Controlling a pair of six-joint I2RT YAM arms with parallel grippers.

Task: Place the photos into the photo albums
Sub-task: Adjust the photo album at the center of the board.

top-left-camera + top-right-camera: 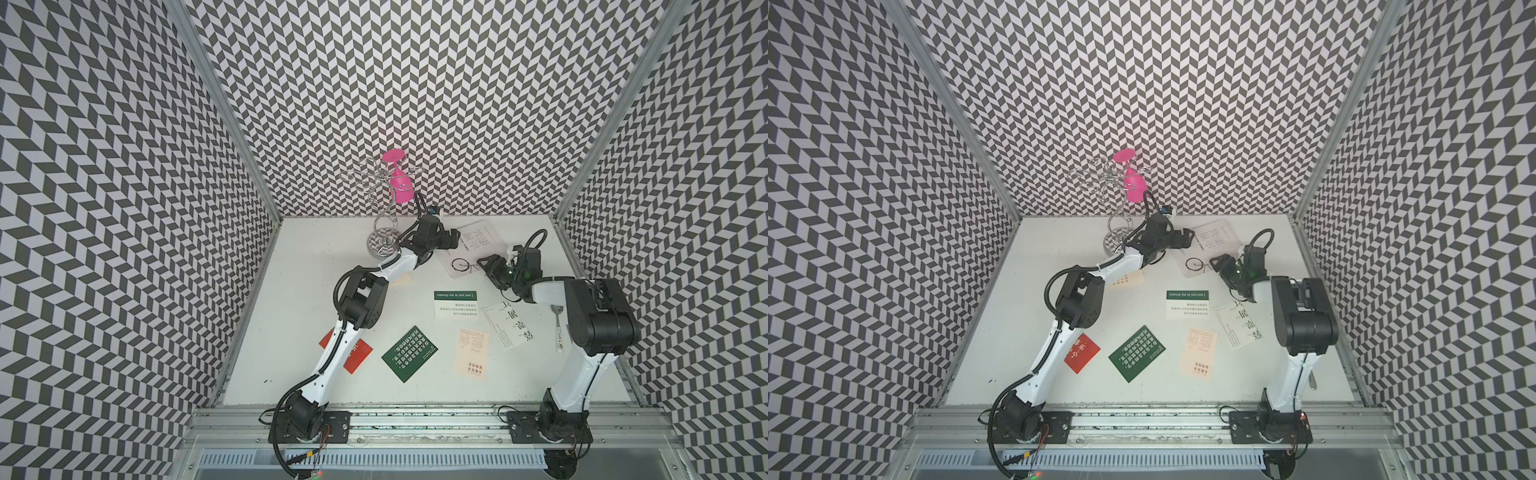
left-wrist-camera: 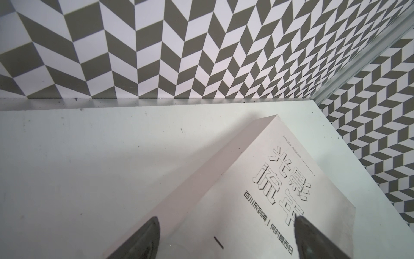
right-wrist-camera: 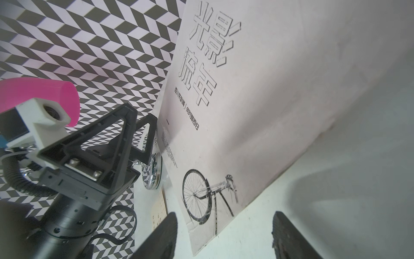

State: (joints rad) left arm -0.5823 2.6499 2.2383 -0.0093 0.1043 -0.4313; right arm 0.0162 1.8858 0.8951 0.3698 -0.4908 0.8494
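So both arms are crowded round the album, which lies shut and flat on the table.

The left pincer sits at one long edge of it with its jaws wide apart. In its wrist view one finger hangs over the cover by the big characters, and the other is out past the edge. Nothing is pinched as far as I can see. Can't tell if a tip touches the cover.

The right pincer is at the opposite end, by the bicycle drawing. Its jaws are apart too and it holds nothing. The album's corner lies between its fingers, not squeezed.

Everything else lies loose on the table, back toward the arm bases from the pincers:
- The green-band card is closest behind the right pincer.
- The white card is next to it, one corner under the right arm.
- The peach card and dark green card lie farther back, near each other.
- A cream card pokes out from under the left arm, just behind the left pincer.
- The red card is well behind that, half hidden by the same arm.

A wire rack stands near the left pincer, on the side away from the right one, with a pink glass hanging on it upside down. A spoon lies beside the right arm.
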